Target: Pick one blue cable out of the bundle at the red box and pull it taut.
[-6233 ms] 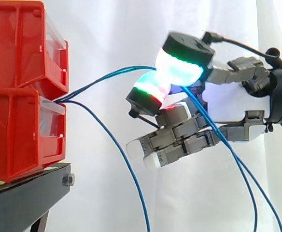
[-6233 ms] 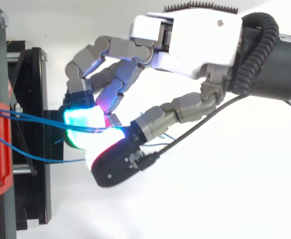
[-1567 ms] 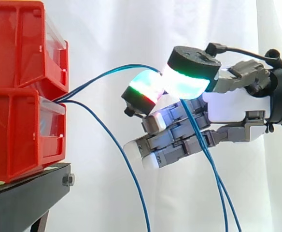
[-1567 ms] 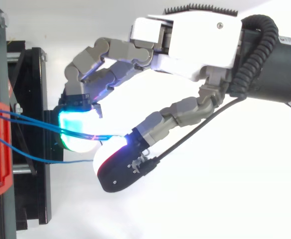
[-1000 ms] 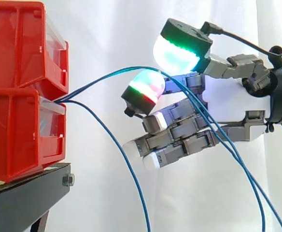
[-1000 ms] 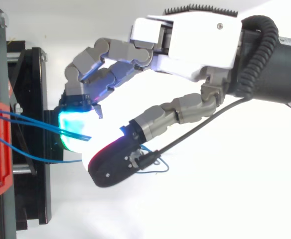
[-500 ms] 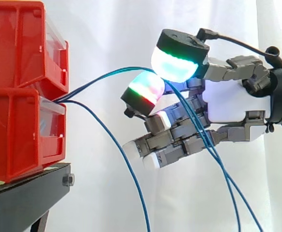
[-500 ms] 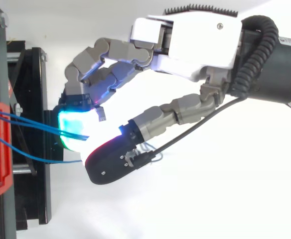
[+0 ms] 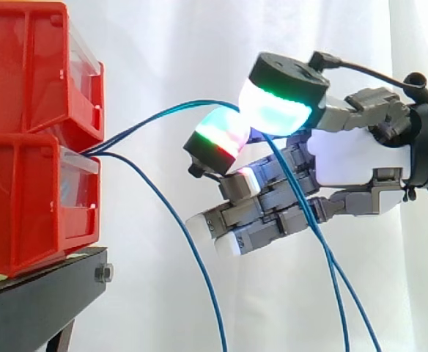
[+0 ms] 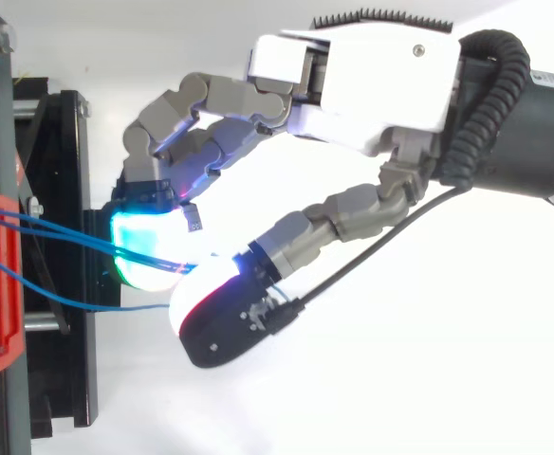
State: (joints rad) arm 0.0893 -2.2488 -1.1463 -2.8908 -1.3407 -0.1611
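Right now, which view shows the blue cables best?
Side view: the cables leave the box, arch up into the pinching pads and hang down beyond. The top view shows short stretches from box to pads.

My read: lab test cell, white curtain (image 9: 199, 59) behind red bins (image 9: 23, 147), black stand (image 9: 31, 301) under bins.

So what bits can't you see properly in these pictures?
1. Side view: the blue cables run off the bottom edge, so their far ends are cut off.
2. Side view: where they start is hidden inside the red box.
3. Top view: the hand pinches the cables, but its glowing pads hide how many.
4. Both views: the left edge cuts off the red box.
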